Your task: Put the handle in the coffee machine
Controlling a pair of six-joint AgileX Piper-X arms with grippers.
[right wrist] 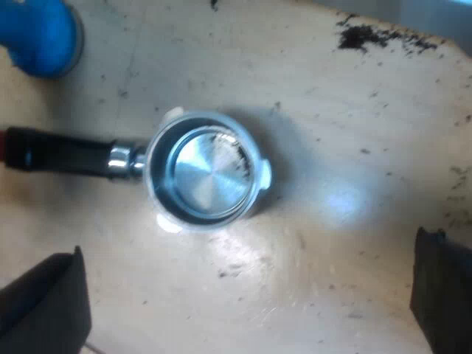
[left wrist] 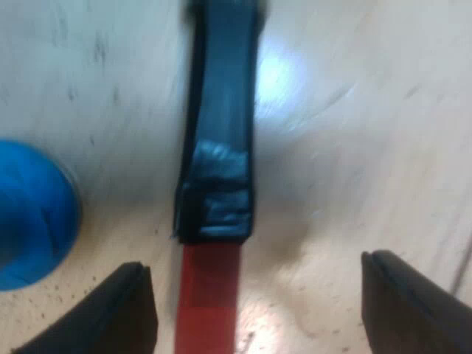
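My left gripper (left wrist: 257, 264) hangs spread wide just above the table (left wrist: 369, 133), pinching nothing. The dark handle (left wrist: 221, 110) runs between its two black fingers down to the red end (left wrist: 209, 302) — closer to one finger than to the other. A blue tamper (left wrist: 29, 214) stands near that same finger, beside the handle but not touching it. The holder (right wrist: 156, 188) lies loose on the table with its open side up, not locked into any machine. Its metal basket (right wrist: 210, 181) looks bare save for a few dark specks. My right gripper (right wrist: 247, 251) is likewise spread, hovering over the basket and gripping nothing, and some spilled coffee grounds (right wrist: 376, 35) lie well apart from it on the tabletop. The step in hand, as I judge it, is the pickup. To do it well, the left gripper should first centre on the handle, so that both pads meet it together and neither finger nudges it sideways toward the tamper. It should then close on the dark grip just above the red end and lift level — a tilted basket would likely be hard to seat in the machine.
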